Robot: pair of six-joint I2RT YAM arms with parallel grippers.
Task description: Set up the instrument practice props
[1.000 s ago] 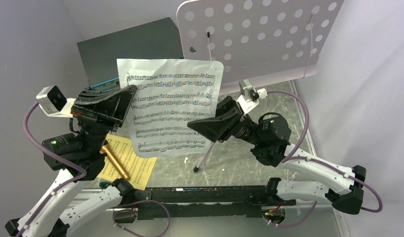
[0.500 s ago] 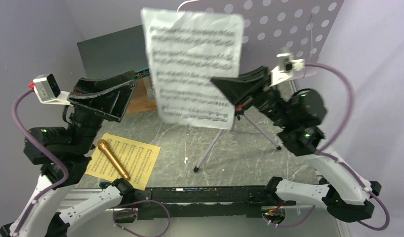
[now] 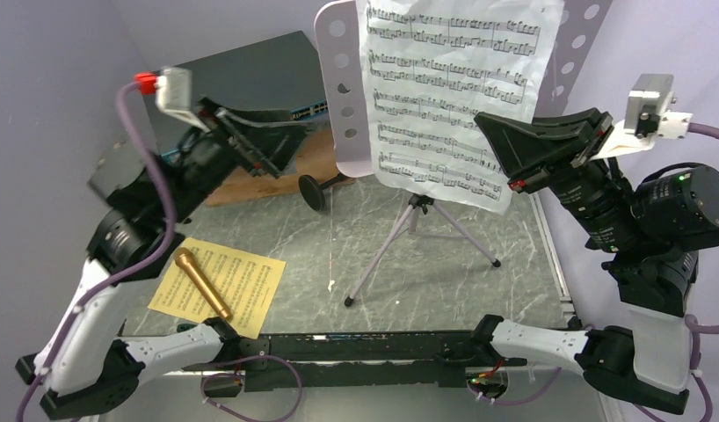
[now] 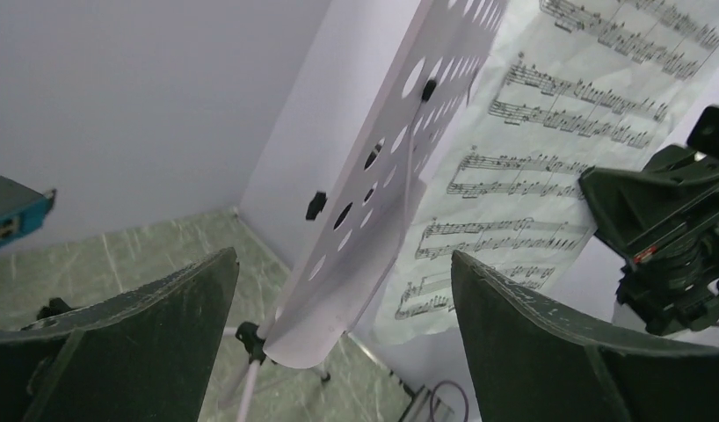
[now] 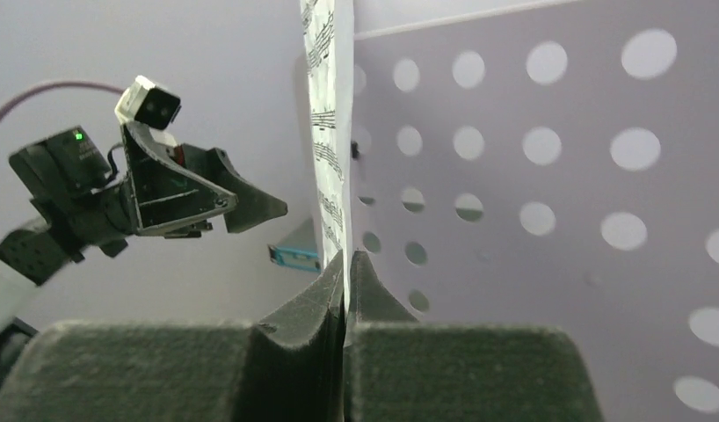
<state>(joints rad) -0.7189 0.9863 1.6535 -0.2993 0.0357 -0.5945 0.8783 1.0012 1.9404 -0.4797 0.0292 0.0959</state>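
Note:
My right gripper (image 3: 484, 123) is shut on the lower right edge of a white music sheet (image 3: 448, 83), and holds it upright in front of the pale lilac perforated music stand (image 3: 342, 97) on its tripod legs (image 3: 387, 251). In the right wrist view the sheet (image 5: 328, 132) shows edge-on, pinched in the right gripper (image 5: 345, 260), with the stand (image 5: 532, 176) just behind. My left gripper (image 3: 281, 141) hangs open and empty left of the stand (image 4: 374, 202). A gold microphone (image 3: 202, 283) lies on a yellow music sheet (image 3: 242, 286). The black mic stand (image 3: 314, 191) lies tipped near the board.
A flat grey network switch (image 3: 242, 75) with a blue front lies at the back left, with a wooden board (image 3: 272, 171) before it. Grey walls close in on the left, back and right. The arm bases and a black rail (image 3: 365, 345) line the near edge.
My left gripper has let go of the white sheet, opened and moved to the right. My right gripper has shut on the sheet and carried it up and right to the stand.

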